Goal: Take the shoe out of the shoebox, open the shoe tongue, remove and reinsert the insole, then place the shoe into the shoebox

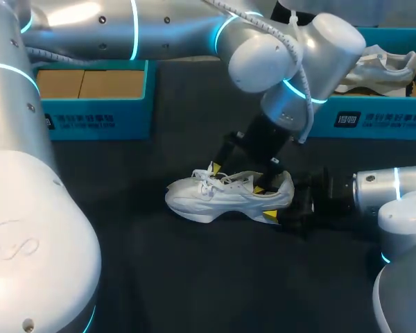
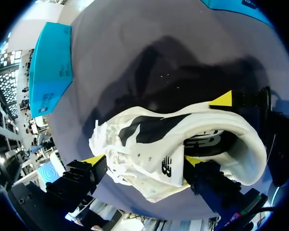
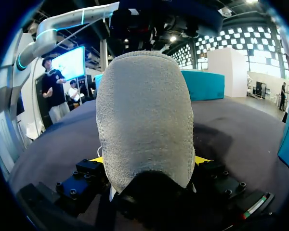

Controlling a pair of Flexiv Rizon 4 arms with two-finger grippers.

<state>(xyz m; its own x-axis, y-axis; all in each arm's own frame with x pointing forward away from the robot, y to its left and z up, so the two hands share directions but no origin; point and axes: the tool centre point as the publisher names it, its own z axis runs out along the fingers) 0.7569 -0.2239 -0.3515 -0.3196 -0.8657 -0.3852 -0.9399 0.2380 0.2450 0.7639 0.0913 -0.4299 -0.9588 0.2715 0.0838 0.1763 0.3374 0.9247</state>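
Shoe [image 1: 222, 198] [image 2: 149, 144] [image 3: 144, 120] lay on its sole mid-table [image 1: 159, 263], outside both boxes, toe to my left. R claw [image 1: 279, 202] [image 3: 150, 160] pinched the heel from both sides. In the R wrist cam that heel blocked the middle of the view. L claw [image 1: 237, 178] [image 2: 143, 160] hung over the upper, spread wide, w/ one tip by the laces and the other at the ankle opening. I saw no firm grip there. L arm's wrist hid part of the collar from the head cam. Behind, well apart: open blue box [image 1: 90, 114] [image 2: 48, 72] at L, showing its cardboard floor. 2nd blue box [image 1: 374, 118] at R held another pale shoe [image 1: 381, 69].
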